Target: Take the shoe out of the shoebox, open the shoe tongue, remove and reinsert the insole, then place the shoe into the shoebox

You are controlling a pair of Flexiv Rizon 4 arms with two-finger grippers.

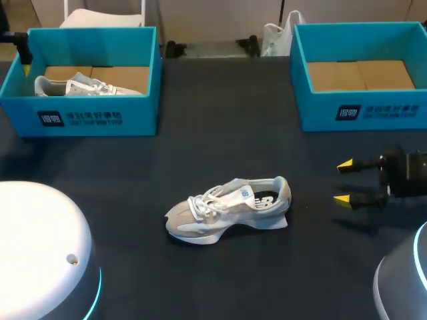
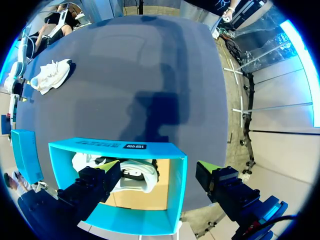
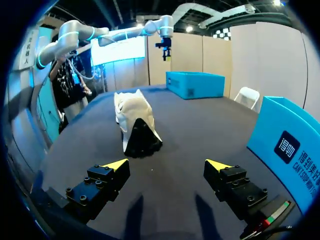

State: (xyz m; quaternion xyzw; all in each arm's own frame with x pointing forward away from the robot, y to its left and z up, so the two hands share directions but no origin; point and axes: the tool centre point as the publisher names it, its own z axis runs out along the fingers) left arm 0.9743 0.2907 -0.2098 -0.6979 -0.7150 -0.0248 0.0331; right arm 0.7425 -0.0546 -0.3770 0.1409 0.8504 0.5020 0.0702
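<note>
A grey and white sneaker (image 1: 227,210) lies on its sole in the middle of the dark table, toe to the left. My right gripper (image 1: 343,181) hovers open to the right of its heel. In the right wrist view the sneaker (image 3: 135,125) stands heel-on ahead of the open fingers, a short gap away. A second sneaker (image 1: 87,85) lies inside the left blue shoebox (image 1: 87,119). My left gripper (image 2: 157,167) hangs open above that box (image 2: 120,146), with the second sneaker (image 2: 137,175) below it and nothing held.
An empty blue shoebox (image 1: 360,110) with a cardboard floor stands at the back right, close beside my right gripper (image 3: 167,165) as a blue wall (image 3: 290,140). The white arm bases (image 1: 40,247) fill the near corners.
</note>
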